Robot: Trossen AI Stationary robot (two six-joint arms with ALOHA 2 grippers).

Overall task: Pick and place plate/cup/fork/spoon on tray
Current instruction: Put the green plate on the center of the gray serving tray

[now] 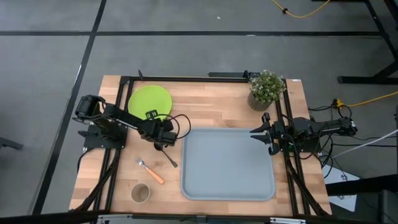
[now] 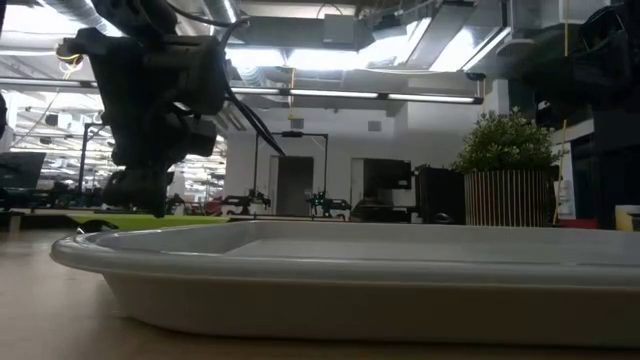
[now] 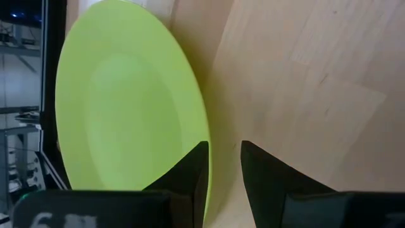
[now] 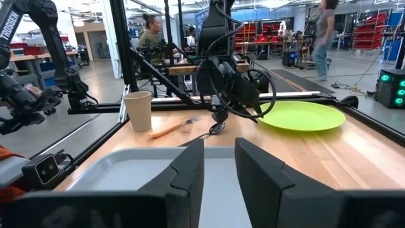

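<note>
1. The cup (image 1: 140,192) stands at the table's near left corner, and the fork (image 1: 151,172) lies just beyond it.
2. My left gripper (image 1: 151,115) sits at the plate (image 1: 148,101) edge, fingers (image 3: 190,171) narrowly parted beside the rim, though contact is hard to judge.
3. The spoon (image 1: 166,154) lies beside the tray (image 1: 227,164).
4. My right gripper (image 1: 257,132) waits partly open at the tray's right edge.

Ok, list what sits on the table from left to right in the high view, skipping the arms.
cup → fork → tray → potted plant. The plate and spoon overlap those in left-right span, so their place in the order is unclear.
</note>
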